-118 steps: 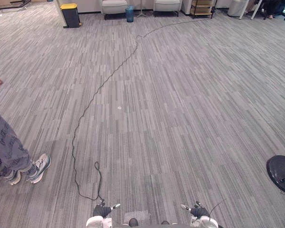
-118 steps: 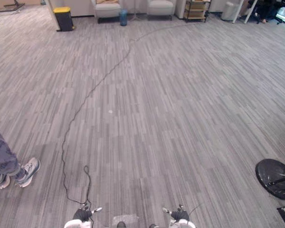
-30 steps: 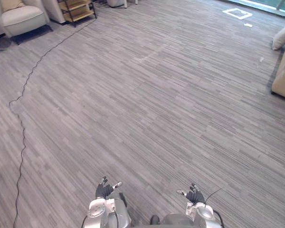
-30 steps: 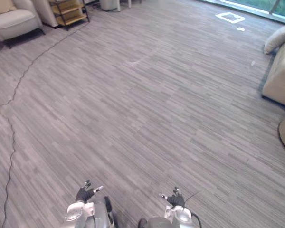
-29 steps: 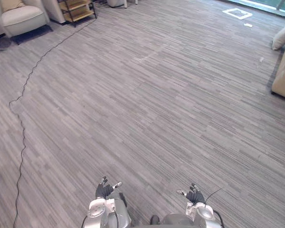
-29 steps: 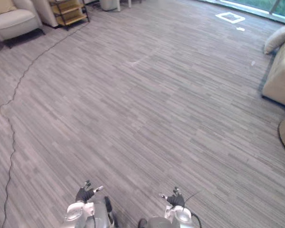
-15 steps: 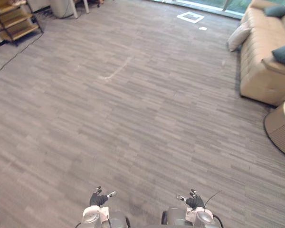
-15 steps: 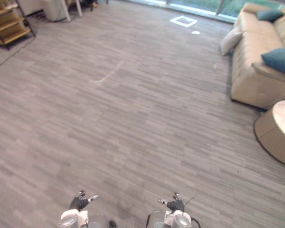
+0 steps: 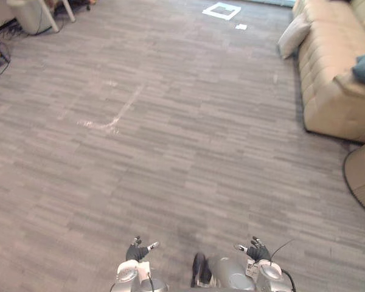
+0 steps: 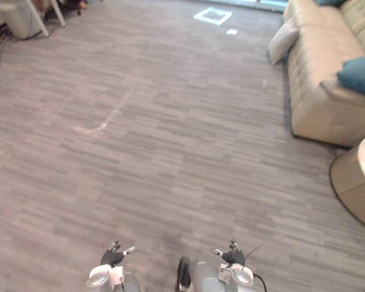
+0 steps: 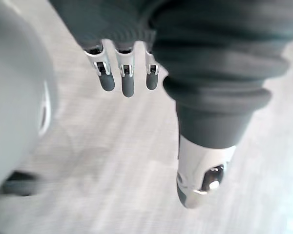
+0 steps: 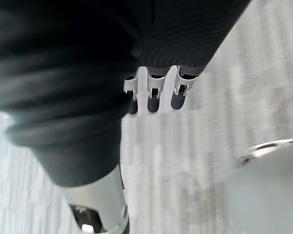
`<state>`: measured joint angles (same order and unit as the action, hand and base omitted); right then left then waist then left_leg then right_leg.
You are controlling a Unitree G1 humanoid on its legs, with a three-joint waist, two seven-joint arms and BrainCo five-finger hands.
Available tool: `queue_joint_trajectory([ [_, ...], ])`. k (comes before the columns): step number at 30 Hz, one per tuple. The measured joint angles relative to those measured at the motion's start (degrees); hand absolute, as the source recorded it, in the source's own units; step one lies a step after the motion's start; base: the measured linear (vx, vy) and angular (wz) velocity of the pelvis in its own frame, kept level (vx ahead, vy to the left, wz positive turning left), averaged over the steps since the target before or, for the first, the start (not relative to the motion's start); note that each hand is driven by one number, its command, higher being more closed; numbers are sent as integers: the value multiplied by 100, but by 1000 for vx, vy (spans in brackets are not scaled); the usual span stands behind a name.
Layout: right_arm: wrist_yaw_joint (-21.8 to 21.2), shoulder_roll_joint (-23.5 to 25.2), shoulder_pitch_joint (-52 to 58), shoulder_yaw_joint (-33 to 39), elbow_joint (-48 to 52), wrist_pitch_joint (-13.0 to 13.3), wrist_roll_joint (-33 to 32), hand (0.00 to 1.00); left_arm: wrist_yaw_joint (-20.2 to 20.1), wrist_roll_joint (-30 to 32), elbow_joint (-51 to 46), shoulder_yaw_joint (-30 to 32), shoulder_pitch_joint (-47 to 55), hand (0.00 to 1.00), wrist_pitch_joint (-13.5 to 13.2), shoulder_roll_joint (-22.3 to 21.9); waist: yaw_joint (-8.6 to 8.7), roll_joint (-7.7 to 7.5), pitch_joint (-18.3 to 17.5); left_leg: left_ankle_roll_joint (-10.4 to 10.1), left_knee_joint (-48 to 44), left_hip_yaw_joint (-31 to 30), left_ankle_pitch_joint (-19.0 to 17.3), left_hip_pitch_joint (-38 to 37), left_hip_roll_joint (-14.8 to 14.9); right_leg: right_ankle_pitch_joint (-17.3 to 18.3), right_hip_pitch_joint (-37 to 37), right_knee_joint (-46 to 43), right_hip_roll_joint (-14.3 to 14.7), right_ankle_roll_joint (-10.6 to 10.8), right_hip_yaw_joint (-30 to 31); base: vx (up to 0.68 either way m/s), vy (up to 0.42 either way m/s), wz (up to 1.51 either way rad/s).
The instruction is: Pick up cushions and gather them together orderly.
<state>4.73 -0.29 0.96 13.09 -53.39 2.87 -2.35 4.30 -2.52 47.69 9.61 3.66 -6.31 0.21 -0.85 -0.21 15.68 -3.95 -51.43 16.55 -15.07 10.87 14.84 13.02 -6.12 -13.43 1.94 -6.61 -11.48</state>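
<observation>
Task status: not started, judging by the layout. No cushion is lifted and none are grouped.

Hand condition:
- Left hand: low at the robot's front, above the floor. Its fingers hang straight and relaxed with the thumb apart, and they hold nothing.
- Right hand: lower than the left hand, on the other side. Its fingers are straight and empty.

Location of task items:
- Cream cushion: leans at the left side, beyond the near end of the sofa, well ahead and to the robot's right. It cannot be told whether it rests on the seat or on the floor.
- Teal cushions: one lies at the far end of the sofa, the other on the sofa at the right edge of the head views, well apart from the cream one.

Count, as visible:
- Cushions: three (one cream, two teal).
- Sofa: one.
- Round low table: one, just beside the sofa's near end, partly cut off.
- White tape square on the floor: one.

Remaining work, as a judgement: approach the sofa, grasp each cushion, and set them side by side in order. The whole task is outstanding.
</observation>
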Motion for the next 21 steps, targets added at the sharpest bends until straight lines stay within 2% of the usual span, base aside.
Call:
queue_joint_trajectory([
  [3, 17, 16, -39, 5, -15, -2, 2, 0, 4, -10, -97, 16, 7, 0, -74, -7, -65, 50, 27, 40, 1718, -74, 97, 538, -439, 138, -533, 386, -143, 222, 254, 555, 137, -70],
  [4, 43, 4, -14, 3, -58, 8, 7, 0, 13, -57, -96, 12, 17, 0, -80, -10, -94, 74, 33, -55, 2893, -156, 467, 654, -675, 259, -881, 647, -227, 364, 408, 628, 257, -59],
  [5, 71, -40, -5, -7, -147, 25, 10, 0, 23, -92, -101, -10, 57, 0, -80, -9, -137, 140, -8, -106, 3701, -158, 810, 732, -740, 371, -1142, 849, -225, 499, 544, 650, 293, -62],
  [6, 87, -74, -9, -15, -210, 24, 10, 0, 29, -110, -97, -43, 55, 0, -80, 6, -183, 133, -10, -85, 3708, -180, 1104, 763, -741, 440, -1248, 898, -232, 525, 627, 825, 387, -72],
  [7, 95, -48, 26, -18, -393, 3, 11, 0, 44, -112, -53, -54, 76, 0, -63, 101, -278, 16, -103, 67, 3370, -247, 1558, 759, -880, 535, -1371, 780, -372, 540, 870, 700, 317, -54],
  [8, 93, 35, 64, -23, -384, 3, 16, 0, 49, -121, -51, -47, 135, 0, -75, 188, -268, -153, -220, 264, 3069, -295, 1410, 852, -995, 560, -1138, 240, -563, 439, 973, 707, 313, -42],
  [9, 92, 60, 85, -22, -386, 14, 16, 0, 47, -122, -40, -43, 152, 0, -78, 206, -232, -224, -259, 398, 2966, -278, 1306, 863, -1058, 558, -1017, -86, -642, 448, 1010, 725, 323, -12],
  [10, 90, 103, 122, -17, -412, 34, 20, 0, 48, -124, 34, -73, 128, 0, -77, 308, -230, -386, -289, 515, 2736, -156, 865, 699, -1225, 440, -503, -1562, -868, 758, 1169, 855, 376, -9],
  [11, 84, 109, 132, -21, -436, 34, 36, 0, 60, -129, 88, -123, 77, 0, -69, 385, -201, -490, -244, 585, 2638, -62, 555, 365, -1355, -43, 33, -3054, -1026, 1399, 1366, 848, 354, -10],
  [12, 83, 106, 131, -20, -438, 36, 49, 0, 69, -132, 159, -159, 47, 0, -56, 413, -193, -522, -223, 581, 2628, -63, 403, 174, -1426, -180, 233, -3668, -1075, 1539, 1397, 533, 192, -13],
  [13, 73, 88, 126, -18, -406, 63, 59, 0, 73, -122, 257, -251, 32, 0, -31, 451, -173, -498, -166, 582, 2647, -54, 169, -241, -1483, -208, 528, -4539, -1157, 1456, 1309, 657, 203, -21],
  [14, 68, 11, 128, -66, -356, 109, 135, 0, 85, -104, 328, -399, 61, 0, -2, 453, -97, -365, -139, 578, 2865, -15, -45, -868, -1485, -66, 912, -5145, -1235, 1199, 959, 649, 182, -24],
  [15, 63, -19, 129, -135, -228, 136, 224, 0, 86, -103, 359, -520, 66, 0, 17, 444, -33, -299, -185, 601, 3233, -3, -168, -1388, -1484, 55, 1345, -5222, -1267, 1016, 573, 655, 161, -18],
  [16, 62, -18, 126, -158, -164, 139, 236, 0, 85, -102, 359, -587, 60, 0, 29, 443, 3, -278, -189, 598, 3440, -13, -199, -1629, -1484, 106, 1598, -5113, -1267, 941, 386, 651, 92, 3],
  [17, 52, -49, 69, -202, -94, 194, 234, 0, 77, -102, 406, -711, 40, 0, 33, 454, 89, -243, -171, 545, 3758, -21, -166, -2000, -1450, 274, 2041, -4597, -1235, 871, -7, 804, 82, 13],
  [19, 26, -102, -39, -208, -73, 232, 230, 0, 56, -101, 547, -843, -81, 0, 52, 439, 186, -218, -155, 553, 4152, -86, -181, -2471, -1424, 287, 2581, -3276, -1093, 822, -392, 758, 22, 30],
  [20, 21, -108, -56, -208, 29, 235, 226, 0, 46, -99, 582, -903, -131, 0, 50, 441, 300, -205, -126, 553, 4383, -205, -181, -2806, -1377, -195, 2720, -1477, -885, 868, -493, 578, -46, 56],
  [21, 19, -109, -57, -208, 30, 229, 229, 0, 47, -93, 583, -903, -112, 0, 45, 449, 345, -229, -128, 553, 4465, -289, -181, -2937, -1396, -492, 2683, -730, -814, 914, -467, 735, -99, 69],
])
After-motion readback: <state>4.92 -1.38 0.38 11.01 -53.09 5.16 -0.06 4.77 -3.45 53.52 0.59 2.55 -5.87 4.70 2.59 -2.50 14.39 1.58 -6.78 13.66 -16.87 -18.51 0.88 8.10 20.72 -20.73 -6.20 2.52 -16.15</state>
